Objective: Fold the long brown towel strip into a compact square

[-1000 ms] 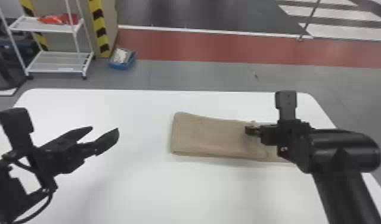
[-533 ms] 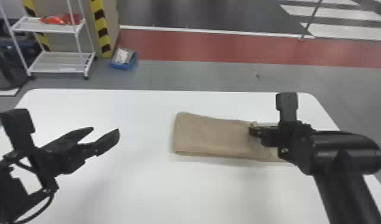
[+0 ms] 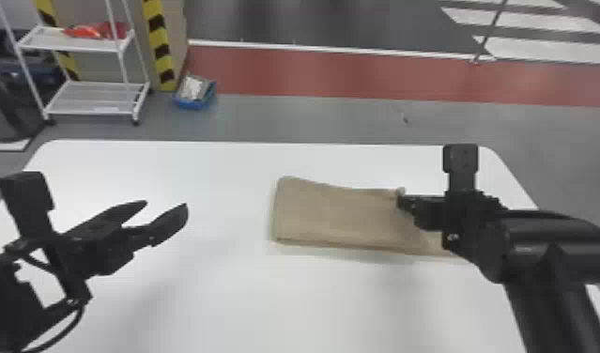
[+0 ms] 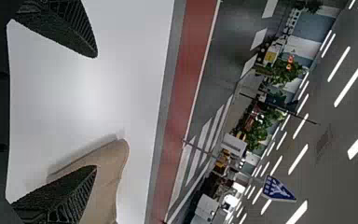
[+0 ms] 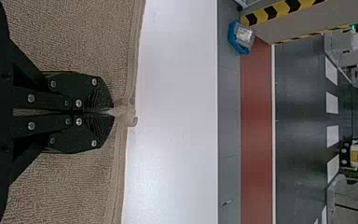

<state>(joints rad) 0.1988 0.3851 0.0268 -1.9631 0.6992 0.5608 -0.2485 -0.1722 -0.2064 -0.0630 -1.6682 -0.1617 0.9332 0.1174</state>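
Right hand (image 5: pixel 113 112) pinches brown towel (image 3: pixel 331 213) at far edge, likely to steer next fold; left hand (image 3: pixel 166 204) hangs wide over bench (image 3: pixel 219 291).

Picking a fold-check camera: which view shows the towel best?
Head view: most of the towel is in sight, its right end partly behind the right gripper. Right wrist: close-up of the edge pinched there. Left wrist: one end, partly behind the left gripper.

We record: right arm (image 3: pixel 538 314) black, its housing (image 3: pixel 557 246) rounded, glossy; cable (image 3: pixel 73 324) at lower left, black; right pincer (image 3: pixel 402 203) black, with silvery round screws (image 5: pixel 78 103).
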